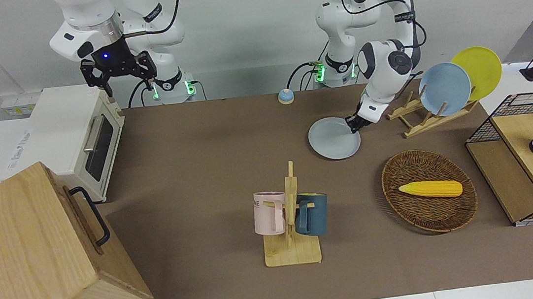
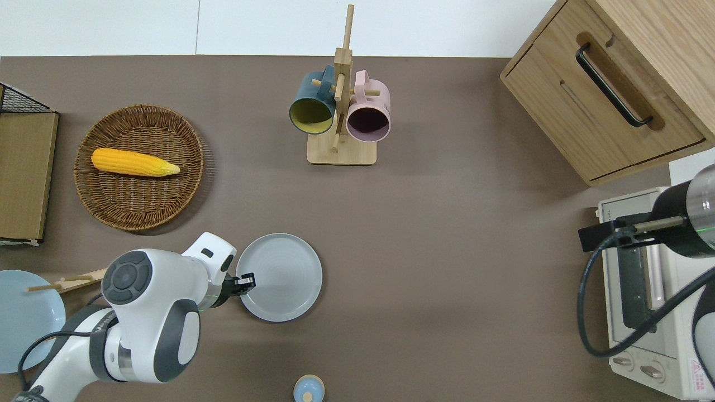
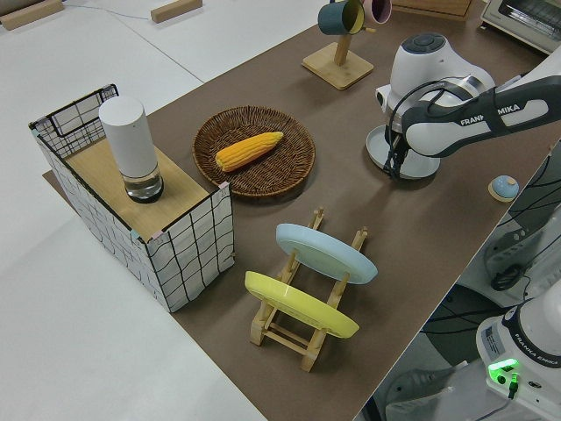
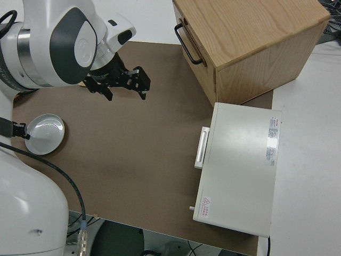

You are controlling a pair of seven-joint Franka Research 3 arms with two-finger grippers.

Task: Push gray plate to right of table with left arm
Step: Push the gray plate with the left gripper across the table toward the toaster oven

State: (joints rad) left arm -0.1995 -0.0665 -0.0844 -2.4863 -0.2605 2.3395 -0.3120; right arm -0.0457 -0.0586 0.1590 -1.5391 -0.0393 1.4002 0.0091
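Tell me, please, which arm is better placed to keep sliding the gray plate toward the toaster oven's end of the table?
Left. The left gripper is already at the gray plate rim, on the side facing away from the toaster oven. The right arm is parked.

We see a pale gray plate [image 2: 282,277] on a dull brown desk [image 2: 435,251], yellow corn [image 2: 134,162] in a brown wicker basket [image 2: 139,209], a pink mug [image 2: 368,111] beside a dark teal mug [image 2: 309,106], and blue [image 1: 445,88] and yellow [image 1: 482,69] racked plates.
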